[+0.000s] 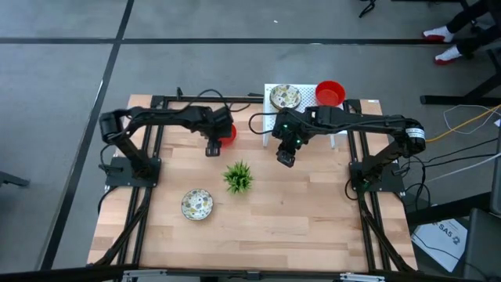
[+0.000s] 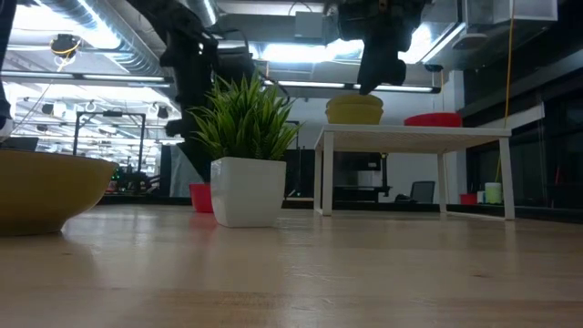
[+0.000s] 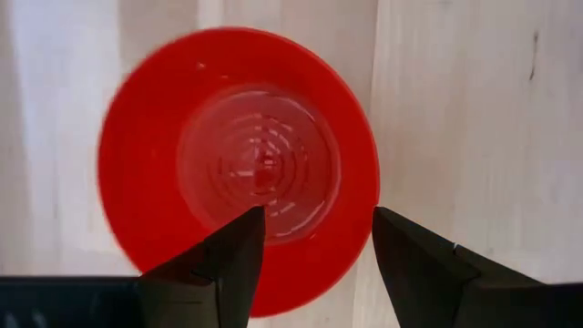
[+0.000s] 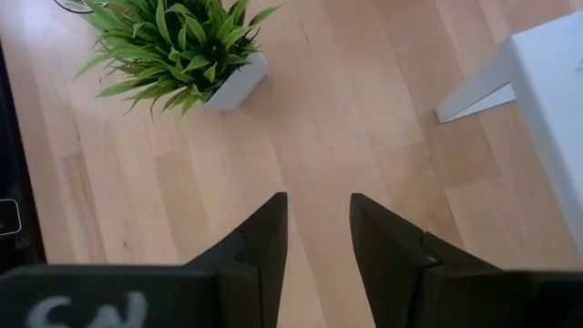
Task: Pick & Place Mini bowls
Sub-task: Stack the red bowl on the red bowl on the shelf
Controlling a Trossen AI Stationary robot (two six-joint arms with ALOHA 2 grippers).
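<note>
One glossy red round mini bowl [image 3: 239,171] sits on the wooden table [image 1: 297,227] directly beneath the left gripper [image 3: 317,239], whose spread fingers straddle its near rim. The right gripper [image 4: 319,228], part-open and empty, hovers beside the white stand [image 1: 270,92], farther off.

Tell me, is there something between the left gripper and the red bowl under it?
Nothing visible. The left gripper hangs open directly over the red bowl on the table, with only air between. The plant stands aside, nearer the table's middle.
</note>
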